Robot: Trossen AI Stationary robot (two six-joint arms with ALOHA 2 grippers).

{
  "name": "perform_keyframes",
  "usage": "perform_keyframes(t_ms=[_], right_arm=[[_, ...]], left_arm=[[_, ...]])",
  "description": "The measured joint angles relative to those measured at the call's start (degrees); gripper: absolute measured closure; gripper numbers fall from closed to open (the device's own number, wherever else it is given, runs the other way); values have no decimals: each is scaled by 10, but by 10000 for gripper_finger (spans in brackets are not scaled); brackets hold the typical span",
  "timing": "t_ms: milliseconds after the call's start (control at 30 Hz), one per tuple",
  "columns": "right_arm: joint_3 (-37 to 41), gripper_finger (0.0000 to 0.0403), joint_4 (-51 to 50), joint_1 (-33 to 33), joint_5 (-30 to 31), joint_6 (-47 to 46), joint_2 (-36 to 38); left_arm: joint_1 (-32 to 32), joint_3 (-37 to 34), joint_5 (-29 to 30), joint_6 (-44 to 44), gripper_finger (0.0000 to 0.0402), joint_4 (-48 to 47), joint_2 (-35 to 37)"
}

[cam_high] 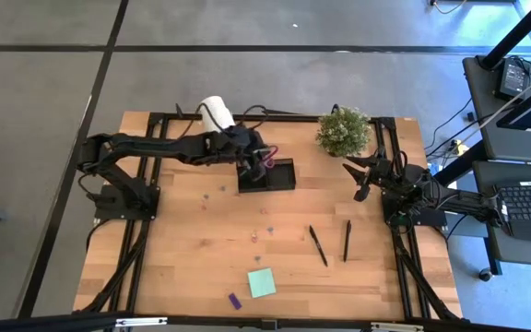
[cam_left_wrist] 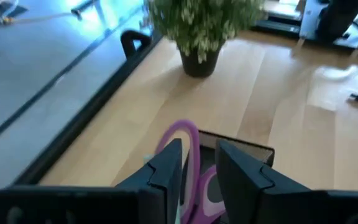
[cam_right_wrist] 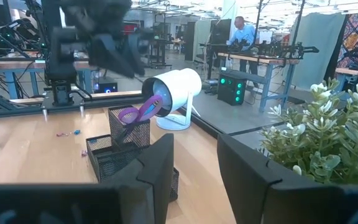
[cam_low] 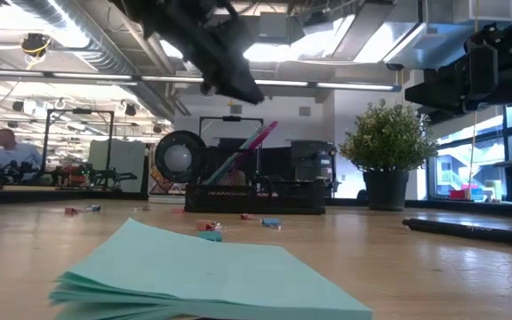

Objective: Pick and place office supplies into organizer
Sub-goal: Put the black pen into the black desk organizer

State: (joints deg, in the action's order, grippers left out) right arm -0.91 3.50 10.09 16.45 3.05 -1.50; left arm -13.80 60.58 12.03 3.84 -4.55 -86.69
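Your left gripper hangs over the organizer, fingers spread above the purple-handled scissors; your right gripper waits, fingers apart.

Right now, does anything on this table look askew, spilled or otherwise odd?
Mostly the scissors: they stand tilted in the organizer's taller section, purple handles poking out above the rim, with the left gripper just over them. Small coloured bits lie scattered on the table near the organizer.

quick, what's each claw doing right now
left claw: open, empty, above the purple scissors standing in the organizer
right claw: open, holding nothing, near the plant
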Motion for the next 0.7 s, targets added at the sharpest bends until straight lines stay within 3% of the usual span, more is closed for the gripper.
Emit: perform_keyframes(t_ms=[167,300,500,700], right_arm=[[0,274,29,0,0,-6,0],[-11,274,51,-1,-1,-61,0],[-90,274,-61,-2,-35,-87,-35],[-188,274,-159,-2,-37,-151,-149]], left_arm=[[0,-6,1,-35,308,4,60],[3,-35,3,-36,308,22,115],[12,-156,-3,-11,307,174,196],[29,-265,-2,13,306,307,248]])
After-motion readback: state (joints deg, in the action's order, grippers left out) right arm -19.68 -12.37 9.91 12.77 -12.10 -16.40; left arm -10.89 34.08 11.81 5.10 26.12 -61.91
